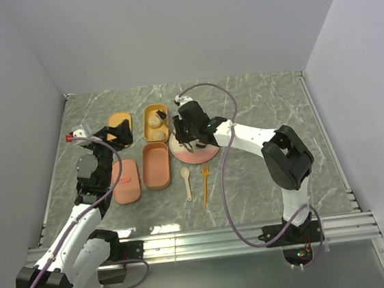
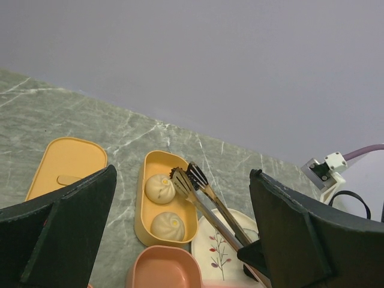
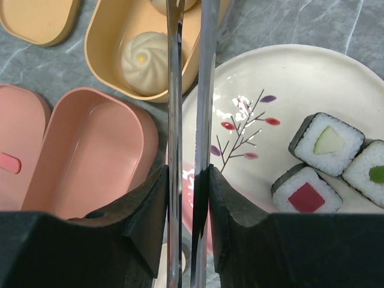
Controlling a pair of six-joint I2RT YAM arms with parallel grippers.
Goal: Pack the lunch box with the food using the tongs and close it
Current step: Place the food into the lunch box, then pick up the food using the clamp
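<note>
Two buns (image 3: 146, 60) fill the yellow tray (image 3: 99, 36); right end effector (image 3: 187, 177), gripping the tongs (image 3: 174, 90), should lift clear, then reach sushi (image 3: 327, 141) beside that tray; left end effector (image 1: 118, 132) gapes.

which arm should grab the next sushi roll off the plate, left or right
Right. The right hand holds the tongs, poised beside the plate with the sushi rolls. The left hand is open and empty, farther off by the yellow lid.

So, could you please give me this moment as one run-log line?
right tool: shut on tongs, tips over yellow box | yellow box: two buns | plate: three sushi rolls | left tool: open
</note>
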